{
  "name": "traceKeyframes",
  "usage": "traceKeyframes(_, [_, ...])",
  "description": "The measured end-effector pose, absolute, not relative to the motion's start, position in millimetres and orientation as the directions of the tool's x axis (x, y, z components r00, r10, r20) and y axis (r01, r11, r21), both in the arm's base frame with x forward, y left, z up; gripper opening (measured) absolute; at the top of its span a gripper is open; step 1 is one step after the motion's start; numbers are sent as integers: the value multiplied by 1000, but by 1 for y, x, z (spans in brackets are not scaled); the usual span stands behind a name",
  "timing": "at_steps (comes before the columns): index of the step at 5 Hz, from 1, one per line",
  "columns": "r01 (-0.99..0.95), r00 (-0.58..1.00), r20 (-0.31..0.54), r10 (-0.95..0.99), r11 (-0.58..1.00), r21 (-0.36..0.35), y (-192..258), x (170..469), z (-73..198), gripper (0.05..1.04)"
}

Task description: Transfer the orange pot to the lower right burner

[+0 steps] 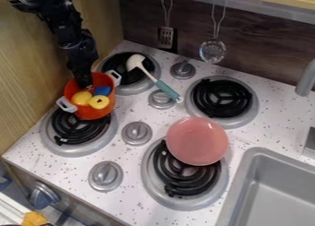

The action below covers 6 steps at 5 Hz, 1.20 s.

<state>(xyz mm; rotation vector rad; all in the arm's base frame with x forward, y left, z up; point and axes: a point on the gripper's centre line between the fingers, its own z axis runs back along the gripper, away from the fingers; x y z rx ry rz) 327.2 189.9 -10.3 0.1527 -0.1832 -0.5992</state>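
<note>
The black gripper [82, 77] hangs down at the back left part of the orange pot [95, 110], its lower end inside the pot, below the rim. Two white handles stick out from the pot, which is over the back part of the lower left burner [77, 128]. Inside the pot lie two yellow pieces [90, 99] and a blue piece [102, 90]. On the lower right burner [184, 176], a pink plate [197, 140] covers the back part of the coil.
A spoon with a teal handle [161, 85] lies across the upper left burner [127, 89]. The upper right burner [222, 98] is bare. Several knobs stand between burners; a grey sink [271, 193] is at lower right, a wooden wall [37, 77] at left.
</note>
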Motion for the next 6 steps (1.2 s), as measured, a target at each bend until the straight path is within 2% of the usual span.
traceKeyframes(1, [514,835,136,-533,844,151,182,321,-10,84])
traceKeyframes(3, [398,917,27,-398,917,6,154,308,-10,84])
traceKeyframes(4, [287,957,-19,-288,957,-37,139,312,15,84])
traceKeyframes(5, [190,982,12,-190,981,-30,116,315,38,83])
traceKeyframes(6, [90,994,68,-88,996,-28,86,312,41,76])
